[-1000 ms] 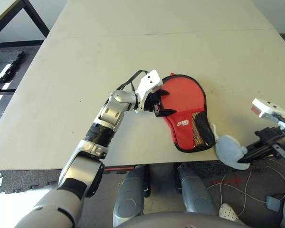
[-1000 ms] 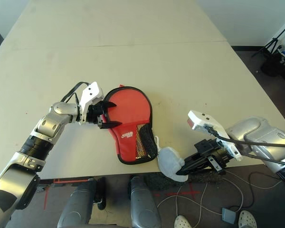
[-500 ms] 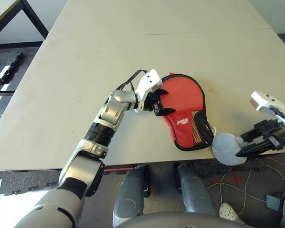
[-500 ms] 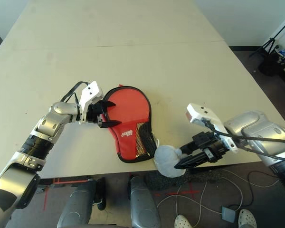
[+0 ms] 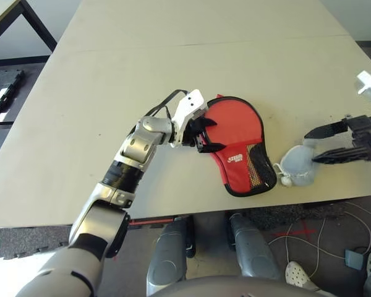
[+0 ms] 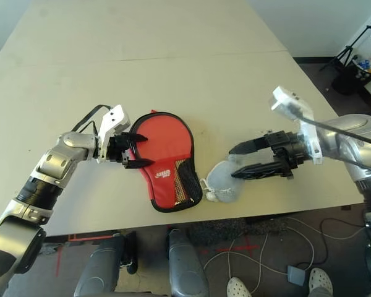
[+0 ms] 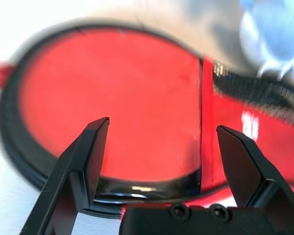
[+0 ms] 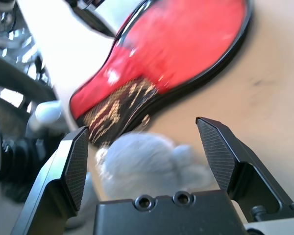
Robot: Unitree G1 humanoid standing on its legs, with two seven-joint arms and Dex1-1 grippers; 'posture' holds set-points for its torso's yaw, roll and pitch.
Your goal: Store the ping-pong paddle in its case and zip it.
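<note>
You have the red paddle case point(image 6: 167, 137) lying flat on the counter point(image 6: 80, 80), centre-left in the right eye view, mesh pocket point(image 6: 180, 179) toward the lower edge. Whether the ping-pong paddle is inside, you cannot tell; nor can you tell whether the black zipper edging point(image 6: 193, 142) is closed all round, so count packing and zipping as unconfirmed. Your left pincer point(image 6: 149, 150) stands wide at the case's left side; your right pincer point(image 6: 232, 163) is wide too, beside the grey drawstring pouch point(image 6: 222, 181), lower centre-right, its contents hidden
</note>
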